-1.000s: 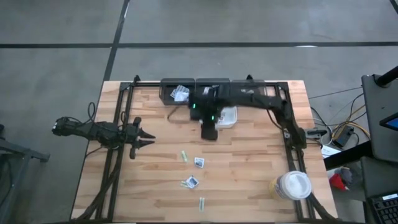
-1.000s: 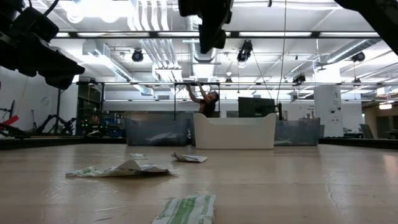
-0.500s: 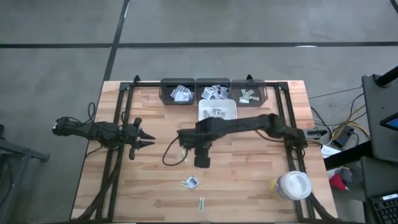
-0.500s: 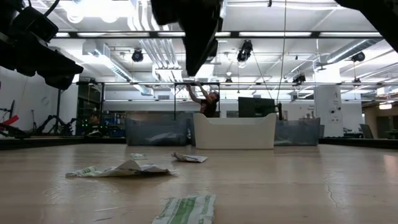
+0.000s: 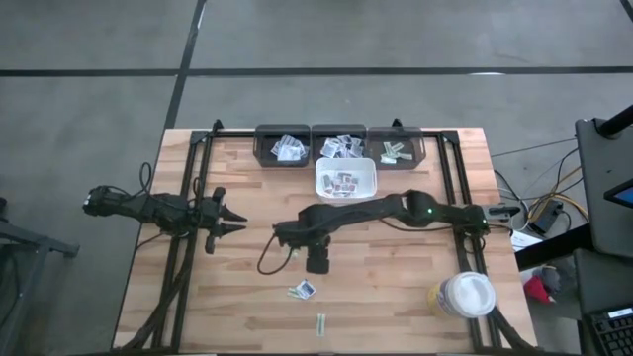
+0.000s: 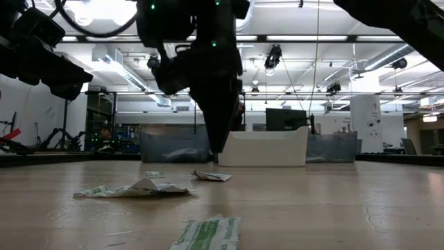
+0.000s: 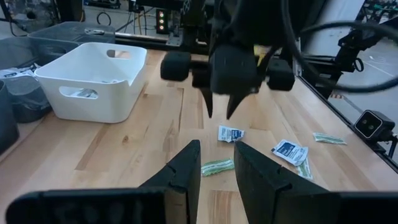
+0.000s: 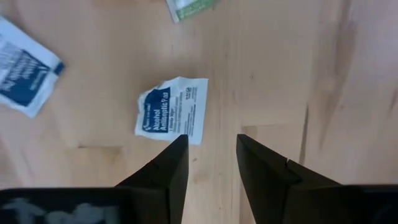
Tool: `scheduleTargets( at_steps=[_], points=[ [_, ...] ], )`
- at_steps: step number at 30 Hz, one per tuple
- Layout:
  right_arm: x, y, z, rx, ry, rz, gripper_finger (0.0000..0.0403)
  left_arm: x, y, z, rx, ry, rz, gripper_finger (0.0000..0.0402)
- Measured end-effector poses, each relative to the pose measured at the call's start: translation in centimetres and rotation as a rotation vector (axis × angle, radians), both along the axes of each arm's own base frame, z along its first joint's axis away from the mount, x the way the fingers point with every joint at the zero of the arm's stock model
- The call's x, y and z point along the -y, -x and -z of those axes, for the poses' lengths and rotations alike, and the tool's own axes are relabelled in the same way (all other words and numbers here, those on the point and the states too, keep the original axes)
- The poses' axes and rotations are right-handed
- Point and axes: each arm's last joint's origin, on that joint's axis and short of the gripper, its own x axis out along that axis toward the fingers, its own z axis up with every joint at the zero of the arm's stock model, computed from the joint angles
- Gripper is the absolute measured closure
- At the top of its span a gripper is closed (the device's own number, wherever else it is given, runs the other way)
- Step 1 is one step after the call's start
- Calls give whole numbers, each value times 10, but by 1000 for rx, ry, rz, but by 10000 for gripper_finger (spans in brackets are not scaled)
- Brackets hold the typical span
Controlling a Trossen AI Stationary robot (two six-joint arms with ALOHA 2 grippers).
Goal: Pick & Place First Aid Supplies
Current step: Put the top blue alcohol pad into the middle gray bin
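Loose first aid supplies lie mid-table: a white-and-blue packet (image 8: 171, 112), a second blue packet (image 8: 22, 74) and a green strip (image 8: 189, 7). My right gripper (image 8: 211, 155) points down, open, just above the table, beside the first packet (image 7: 231, 133) and touching nothing. In the high view the right gripper (image 5: 316, 259) hides that packet; another packet (image 5: 305, 289) and a strip (image 5: 320, 323) lie nearer the front edge. My left gripper (image 5: 232, 220) waits open at the table's left.
A white tray (image 5: 372, 188) holding packets stands behind the right arm. Three dark bins (image 5: 339, 146) with more packets line the far edge. A round white-lidded jar (image 5: 465, 295) stands at the near right. Bare wood lies around the loose packets.
My right gripper has come from over the bins and tray toward the table's near edge and down, tipping to point straight down. It now hangs low over the loose packets in the middle. The packets lie as before.
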Motion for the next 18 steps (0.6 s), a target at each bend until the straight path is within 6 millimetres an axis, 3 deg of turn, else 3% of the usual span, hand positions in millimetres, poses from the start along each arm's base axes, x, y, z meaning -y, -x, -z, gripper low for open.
scheduleTargets(
  at_steps=[18],
  points=[
    [-2, -6, 42, -71, 25, 71, 293, 0, 0, 0, -4, 2, 0, 307]
  ],
)
